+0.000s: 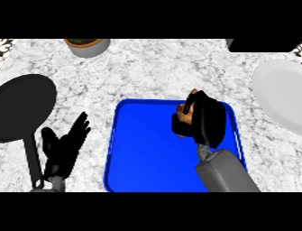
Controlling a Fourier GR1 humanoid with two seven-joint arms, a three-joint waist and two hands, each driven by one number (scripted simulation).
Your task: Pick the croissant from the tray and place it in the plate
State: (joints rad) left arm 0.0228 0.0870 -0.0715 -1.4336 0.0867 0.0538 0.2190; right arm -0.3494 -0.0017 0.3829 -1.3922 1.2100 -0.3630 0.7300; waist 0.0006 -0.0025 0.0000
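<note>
Curling round the croissant (185, 115) over the blue tray (140, 149): right hand (203, 119). White plate (290, 101) lies apart at right. Left hand (65, 142) rests with fingers spread beside a black pan (16, 108).

The tray (146, 149) is set centrally; a frying pan (16, 108) lies to its left, a plate (290, 101) to its right, a pot (86, 46) behind.
</note>
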